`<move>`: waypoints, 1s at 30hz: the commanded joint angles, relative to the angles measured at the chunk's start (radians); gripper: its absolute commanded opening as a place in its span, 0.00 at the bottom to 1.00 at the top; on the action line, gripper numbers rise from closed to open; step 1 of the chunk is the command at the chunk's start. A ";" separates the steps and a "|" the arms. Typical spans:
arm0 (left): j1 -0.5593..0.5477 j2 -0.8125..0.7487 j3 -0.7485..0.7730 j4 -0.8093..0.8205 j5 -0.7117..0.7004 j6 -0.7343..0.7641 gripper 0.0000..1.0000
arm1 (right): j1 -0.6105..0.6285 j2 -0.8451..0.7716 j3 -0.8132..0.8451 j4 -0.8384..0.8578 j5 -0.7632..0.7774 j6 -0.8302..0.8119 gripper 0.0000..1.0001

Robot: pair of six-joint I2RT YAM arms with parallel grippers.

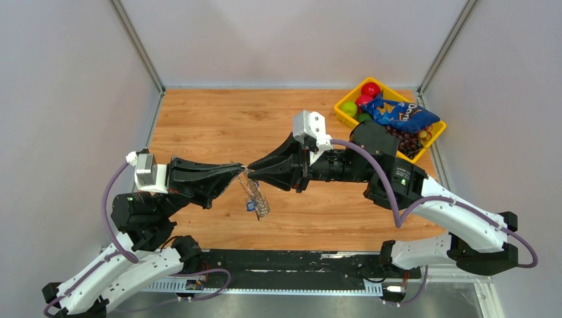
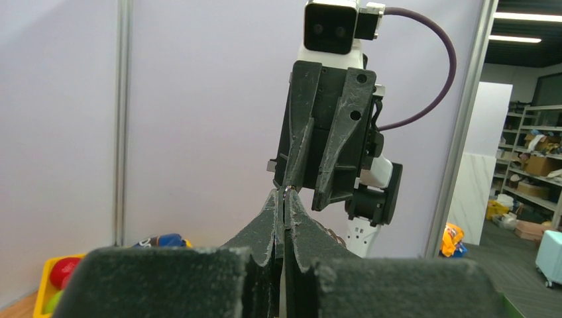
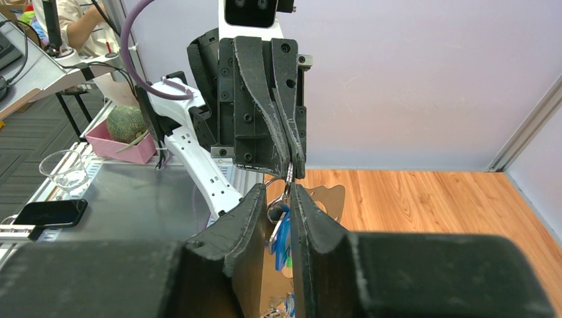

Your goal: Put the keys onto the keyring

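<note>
My left gripper [image 2: 283,199] is clenching the keyring [image 3: 289,173] at mid-frame, with the keys [image 1: 256,203] hanging beneath it. My right gripper [image 3: 279,192] is standing parted, straddling them

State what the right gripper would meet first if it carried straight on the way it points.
Probably the left gripper, shut on the keyring directly ahead, almost tip to tip; exact depth is unclear.
</note>
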 commanded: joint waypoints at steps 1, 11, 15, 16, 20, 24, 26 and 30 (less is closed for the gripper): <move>0.000 -0.006 0.008 0.039 -0.009 0.016 0.00 | 0.006 -0.004 0.009 0.042 -0.001 0.009 0.22; -0.001 -0.013 0.006 0.054 0.007 0.014 0.00 | 0.006 -0.018 -0.023 0.042 0.062 0.005 0.22; 0.000 -0.017 0.004 0.054 0.007 0.016 0.00 | 0.005 -0.023 -0.024 0.043 0.060 0.006 0.22; 0.001 -0.016 0.006 0.054 0.008 0.016 0.00 | 0.006 -0.022 -0.023 0.043 0.058 0.006 0.21; -0.001 -0.017 0.003 0.058 0.006 0.015 0.00 | 0.006 -0.011 -0.020 0.042 0.048 0.009 0.21; 0.001 -0.017 -0.001 0.062 0.006 0.013 0.00 | 0.006 0.000 -0.018 0.042 0.037 0.009 0.12; 0.001 -0.018 -0.003 0.065 0.005 0.011 0.00 | 0.006 0.005 -0.016 0.042 0.031 0.008 0.01; 0.001 -0.024 -0.001 0.061 0.006 0.015 0.00 | 0.006 0.004 -0.017 0.039 0.027 0.003 0.00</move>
